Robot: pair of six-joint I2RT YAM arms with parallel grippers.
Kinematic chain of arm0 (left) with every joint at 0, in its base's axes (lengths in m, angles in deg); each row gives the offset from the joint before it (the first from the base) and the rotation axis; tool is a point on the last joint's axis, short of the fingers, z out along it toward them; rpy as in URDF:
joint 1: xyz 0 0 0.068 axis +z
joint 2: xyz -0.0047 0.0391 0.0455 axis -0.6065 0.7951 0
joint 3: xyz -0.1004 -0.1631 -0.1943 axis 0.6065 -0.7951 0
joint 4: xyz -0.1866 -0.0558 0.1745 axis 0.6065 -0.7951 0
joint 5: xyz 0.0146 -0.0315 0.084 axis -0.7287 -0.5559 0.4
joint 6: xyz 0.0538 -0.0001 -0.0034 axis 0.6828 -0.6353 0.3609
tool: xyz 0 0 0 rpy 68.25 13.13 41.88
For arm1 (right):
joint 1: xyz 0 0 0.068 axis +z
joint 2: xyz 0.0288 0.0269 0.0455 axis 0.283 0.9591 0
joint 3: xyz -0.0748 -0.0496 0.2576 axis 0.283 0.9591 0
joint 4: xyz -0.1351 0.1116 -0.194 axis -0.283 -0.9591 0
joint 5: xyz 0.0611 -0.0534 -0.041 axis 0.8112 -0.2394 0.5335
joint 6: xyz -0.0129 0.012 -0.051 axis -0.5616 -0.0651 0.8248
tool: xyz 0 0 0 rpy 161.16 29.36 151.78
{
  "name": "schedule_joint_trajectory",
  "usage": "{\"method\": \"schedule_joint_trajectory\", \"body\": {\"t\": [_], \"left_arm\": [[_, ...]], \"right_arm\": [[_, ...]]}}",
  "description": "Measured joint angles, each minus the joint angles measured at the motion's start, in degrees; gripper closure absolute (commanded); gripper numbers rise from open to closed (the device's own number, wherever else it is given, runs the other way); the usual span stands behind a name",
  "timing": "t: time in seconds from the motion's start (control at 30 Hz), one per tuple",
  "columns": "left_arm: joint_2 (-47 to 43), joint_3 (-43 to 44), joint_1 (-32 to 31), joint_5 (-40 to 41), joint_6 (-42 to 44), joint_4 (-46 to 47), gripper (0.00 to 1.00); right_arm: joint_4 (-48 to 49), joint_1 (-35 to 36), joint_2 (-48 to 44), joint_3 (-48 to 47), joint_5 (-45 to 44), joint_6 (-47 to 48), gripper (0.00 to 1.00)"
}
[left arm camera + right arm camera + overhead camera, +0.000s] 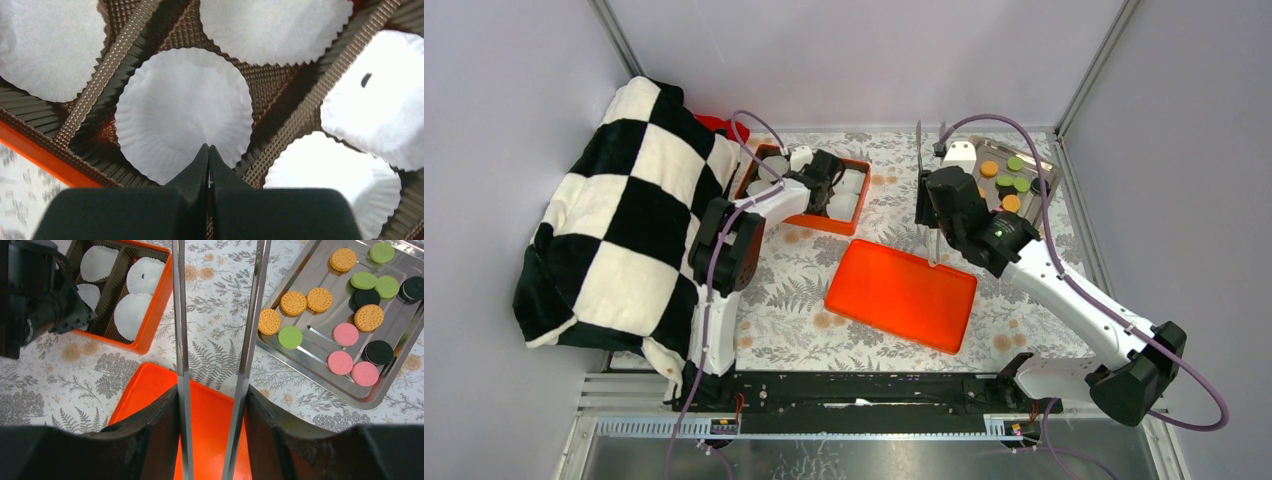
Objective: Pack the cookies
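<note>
Where the left gripper hangs over the orange box, its two black fingers are pressed flat together with nothing between them. Directly under the tips and just ahead of them lies a white paper cup, fluted at the rim and seated in one compartment. Brown ribbed dividers run off to either side of the jaws. More white cups fill the compartments beyond and to the right, one of them bearing a small dark speck.

The right gripper stands parted, a long metal strip running forward from each finger with a bare gap between the two. Beneath the base of these jaws lies the flat orange lid, on the leaf-patterned tablecloth that shows between the strips farther out. Ahead and to the right of the jaws, apart from the strips, sits a steel tray. On it are the cookies: orange, green, pink and black discs scattered loosely, some touching. Every cookie in view lies on that tray. Ahead and to the left of the jaws is the orange box, with the left gripper above it. Farthest left, beyond the box, a black-and-white chequered cloth is heaped against the wall.
</note>
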State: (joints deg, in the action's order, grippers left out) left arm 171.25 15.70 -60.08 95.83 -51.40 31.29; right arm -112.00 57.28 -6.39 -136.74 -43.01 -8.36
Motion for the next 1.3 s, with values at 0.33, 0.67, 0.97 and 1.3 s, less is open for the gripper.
{"method": "schedule_joint_trajectory", "body": {"t": [0.33,0.67,0.97,1.3], "left_arm": [[-9.35,-13.07,-11.82,-0.52,-4.98,-1.07,1.0],[-11.74,-17.46,-22.56,-3.08,-13.0,-3.78,1.0],[-17.62,-17.11,-27.06,-0.7,-17.88,-12.79,0.9],[-16.83,0.39,-25.42,3.32,-7.65,-9.62,1.0]], "right_arm": [[-0.52,0.0,-0.07,3.74,1.01,-1.14,0.49],[-1.77,0.0,-0.5,8.0,0.96,-2.19,0.49],[-2.82,-6.08,1.57,8.55,2.14,-2.58,0.52],[-3.98,-14.73,7.52,5.86,3.06,-2.47,0.57]]}}
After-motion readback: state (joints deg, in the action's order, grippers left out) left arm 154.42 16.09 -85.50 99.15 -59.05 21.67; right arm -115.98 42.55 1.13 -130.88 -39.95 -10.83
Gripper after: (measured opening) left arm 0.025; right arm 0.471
